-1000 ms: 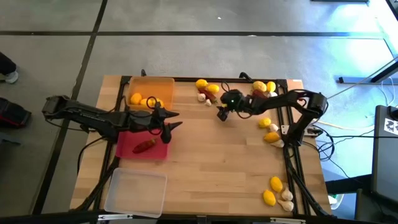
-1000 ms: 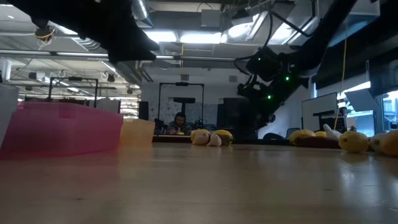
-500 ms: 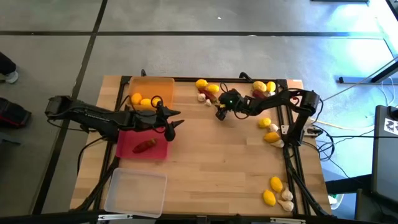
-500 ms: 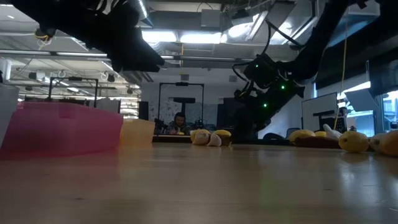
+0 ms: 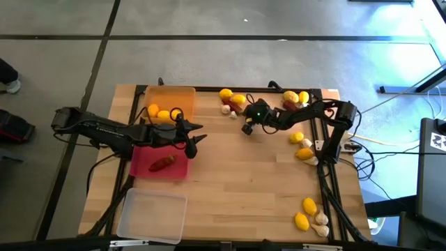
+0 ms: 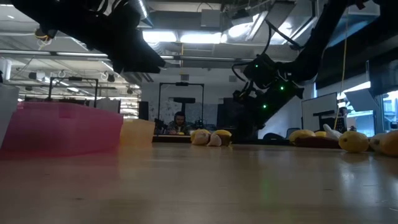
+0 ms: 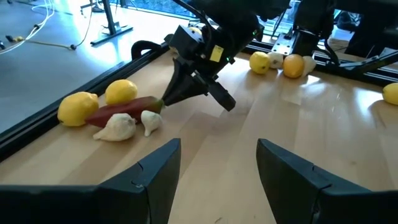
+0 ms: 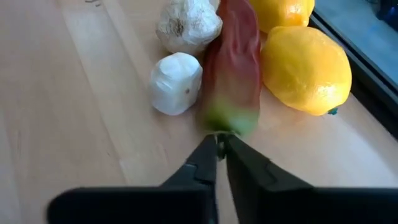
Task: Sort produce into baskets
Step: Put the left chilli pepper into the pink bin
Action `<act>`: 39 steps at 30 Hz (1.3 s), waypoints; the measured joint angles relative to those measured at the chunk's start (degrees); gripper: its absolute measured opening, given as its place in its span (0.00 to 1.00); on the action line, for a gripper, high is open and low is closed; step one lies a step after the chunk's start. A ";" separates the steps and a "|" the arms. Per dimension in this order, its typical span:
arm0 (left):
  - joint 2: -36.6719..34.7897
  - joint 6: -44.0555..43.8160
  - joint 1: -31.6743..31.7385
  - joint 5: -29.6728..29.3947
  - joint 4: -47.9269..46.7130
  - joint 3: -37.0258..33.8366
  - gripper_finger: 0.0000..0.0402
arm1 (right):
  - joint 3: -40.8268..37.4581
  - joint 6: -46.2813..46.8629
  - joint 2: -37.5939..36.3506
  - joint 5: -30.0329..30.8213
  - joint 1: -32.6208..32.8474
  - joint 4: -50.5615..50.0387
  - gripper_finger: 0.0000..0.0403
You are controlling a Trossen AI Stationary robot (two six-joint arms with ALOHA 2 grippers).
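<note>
Right gripper (image 8: pixel 219 149) low near the table's far edge, fingers pinched together. Left gripper (image 5: pixel 193 139) raised left of centre, fingers (image 7: pixel 149 180) parted.

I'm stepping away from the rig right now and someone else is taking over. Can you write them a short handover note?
Right gripper: shut at the green stem end of a red pepper; whether it grips the stem is unclear. The pepper lies among two garlic bulbs and lemons at the table's far edge.
Left gripper: open, empty, hovering beside the red basket.
Done: lemons in the orange basket, one pepper in the red basket.
Left: clear basket looks empty; produce still loose along the far edge and right side.
</note>
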 joint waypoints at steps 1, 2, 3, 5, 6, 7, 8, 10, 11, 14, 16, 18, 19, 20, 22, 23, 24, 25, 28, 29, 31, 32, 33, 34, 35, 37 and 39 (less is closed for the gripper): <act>0.00 0.00 0.00 0.00 0.00 0.00 0.51 | 0.00 -0.36 0.00 0.00 0.00 0.00 0.03; 0.00 0.00 0.00 0.00 -0.01 0.00 0.51 | 0.00 -0.48 0.00 0.00 0.00 0.00 0.02; 0.00 0.00 0.00 0.00 -0.01 0.00 0.51 | 0.00 -0.56 0.00 0.01 0.00 0.00 0.02; 0.00 0.00 0.00 -0.01 -0.01 0.00 0.51 | 0.00 -0.58 0.00 0.05 0.00 0.00 0.02; 0.00 0.00 0.00 -0.01 -0.01 0.00 0.51 | 0.00 -0.59 0.00 0.16 0.00 0.00 0.03; 0.00 0.00 0.00 -0.01 -0.02 0.00 0.51 | 0.00 -0.59 -0.05 0.49 0.00 -0.02 0.03; 0.00 0.00 0.00 0.01 -0.01 0.00 0.51 | 0.00 -0.59 -0.18 0.48 0.00 -0.09 0.02; 0.00 -0.14 0.00 0.00 -0.03 0.00 0.51 | -0.02 -0.40 -0.97 0.50 0.17 -0.43 0.01; 0.00 -0.29 0.00 0.00 -0.04 0.00 0.51 | -0.02 -0.36 -1.53 0.70 0.51 -0.39 0.01; 0.00 -0.34 0.00 -0.01 -0.04 0.00 0.51 | -0.02 -0.56 -3.94 2.70 1.32 -1.19 0.02; 0.00 -0.37 0.00 0.01 -0.04 0.00 0.51 | 0.00 -0.60 -5.93 3.11 1.62 -2.82 0.02; 0.00 -0.58 0.00 0.01 -0.04 0.00 0.51 | 0.00 -0.59 -8.24 2.94 1.78 -4.95 0.02; 0.00 -0.61 0.00 0.01 -0.04 0.00 0.51 | 0.00 -0.59 -9.33 2.94 2.05 -5.89 0.02; 0.00 -0.68 0.00 0.01 -0.04 0.00 0.51 | 0.00 -0.59 -10.53 2.97 2.07 -7.08 0.02; -0.02 -1.29 0.00 0.01 -0.04 0.01 0.51 | -0.04 -0.59 -12.85 3.01 2.50 -8.91 0.02; -0.02 -1.55 0.00 0.01 -0.01 0.02 0.51 | -0.04 -0.59 -13.93 3.01 2.80 -9.22 0.02; -0.02 -1.59 0.00 0.01 0.01 0.02 0.51 | -0.04 -0.61 -15.09 3.02 3.12 -9.88 0.02; -0.02 -1.60 0.00 0.01 0.13 0.02 0.51 | -0.04 -0.61 -16.14 3.04 3.49 -10.27 0.02; -0.02 -1.74 0.00 0.01 0.07 0.02 0.51 | -0.04 -0.61 -18.96 3.02 4.94 -10.91 0.02; -0.02 -1.70 0.00 0.05 0.03 0.02 0.51 | -0.04 -0.61 -19.84 3.02 5.57 -11.14 0.02; -0.02 -1.66 0.02 0.80 -0.01 0.02 0.51 | -0.04 -0.61 -21.43 3.02 7.03 -10.76 0.02; -0.02 -1.66 0.00 0.87 0.06 0.02 0.51 | -0.04 -0.61 -22.15 3.02 7.78 -10.63 0.02; -0.02 -1.66 0.00 0.93 0.30 0.02 0.51 | -0.04 -0.61 -22.81 2.98 8.54 -10.53 0.02; -0.02 -1.62 -0.04 1.16 0.56 0.02 0.52 | -0.04 -0.61 -23.40 2.91 9.36 -10.51 0.02; -0.04 -1.62 0.00 1.73 0.71 0.02 0.53 | -0.04 -0.61 -24.00 2.93 10.19 -10.43 0.02; -0.04 -1.15 0.29 2.73 1.33 0.02 0.56 | -0.04 -0.61 -24.99 2.95 11.80 -9.59 0.02; -0.04 -0.16 0.39 3.89 3.21 0.02 0.59 | -0.04 -0.63 -25.77 2.95 13.52 -7.72 0.02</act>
